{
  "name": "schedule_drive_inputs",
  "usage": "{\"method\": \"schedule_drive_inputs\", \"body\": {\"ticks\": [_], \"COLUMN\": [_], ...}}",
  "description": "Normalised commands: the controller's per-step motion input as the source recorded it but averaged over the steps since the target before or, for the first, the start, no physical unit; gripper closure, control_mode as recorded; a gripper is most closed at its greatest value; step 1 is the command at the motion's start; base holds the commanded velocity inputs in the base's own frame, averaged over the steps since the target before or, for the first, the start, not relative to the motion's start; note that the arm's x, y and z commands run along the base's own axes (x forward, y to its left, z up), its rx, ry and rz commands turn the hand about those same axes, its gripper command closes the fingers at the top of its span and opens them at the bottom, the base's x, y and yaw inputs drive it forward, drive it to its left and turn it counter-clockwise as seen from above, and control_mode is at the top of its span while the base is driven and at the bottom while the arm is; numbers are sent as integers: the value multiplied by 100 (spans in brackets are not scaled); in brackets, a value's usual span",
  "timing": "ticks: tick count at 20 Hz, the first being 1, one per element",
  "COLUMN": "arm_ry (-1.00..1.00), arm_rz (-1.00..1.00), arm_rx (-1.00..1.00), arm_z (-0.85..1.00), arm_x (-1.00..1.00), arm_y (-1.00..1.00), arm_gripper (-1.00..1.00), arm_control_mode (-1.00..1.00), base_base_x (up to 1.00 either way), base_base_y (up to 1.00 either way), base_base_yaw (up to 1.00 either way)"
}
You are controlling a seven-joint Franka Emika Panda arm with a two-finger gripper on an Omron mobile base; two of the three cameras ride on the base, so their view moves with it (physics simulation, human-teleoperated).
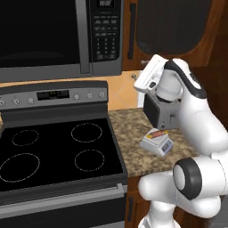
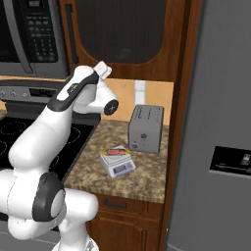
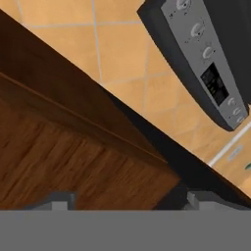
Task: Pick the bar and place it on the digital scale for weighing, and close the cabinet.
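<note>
**Q:** How is the tool [image 3: 127, 202] pictured?

**A:** Its fingers are seen spread wide with nothing held between them, raised close under the reddish-brown cabinet [image 1: 209, 44]. In the hand view a wood-grained panel is met right ahead of the fingertips, with the tiled wall [image 3: 122, 44] and the stove's control panel [image 3: 208, 73] beyond.

**Q:** Where is the cabinet door from there?

**A:** It is placed just above and ahead of the tool. Its dark bar handle [image 1: 131, 31] is set upright on the edge beside the microwave [image 1: 53, 35]. Whether the door is fully shut cannot be told.

**Q:** And the bar?

**A:** The bar [image 2: 116, 152] is shown lying flat on the digital scale [image 2: 119, 165], well below the tool on the granite surface [image 2: 147, 176], just in front of the toaster [image 2: 145, 128]. The weighing step is judged done; the door is judged the remaining concern.
</note>
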Motion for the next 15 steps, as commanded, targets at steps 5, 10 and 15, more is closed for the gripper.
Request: {"method": "schedule_drive_inputs", "body": {"ticks": [5,10,15], "arm_ry": [0,-1,-3], "arm_rz": [-1,-3,-1], "arm_rx": [0,0,0], "arm_z": [7,3,24], "arm_x": [79,45,-3], "arm_y": [2,0,0], "arm_gripper": [-100,-100,-100], "arm_control_mode": [-100,-100,-100], "base_base_x": [0,0,0], "base_base_y": [0,0,0], "base_base_yaw": [0,0,0]}}
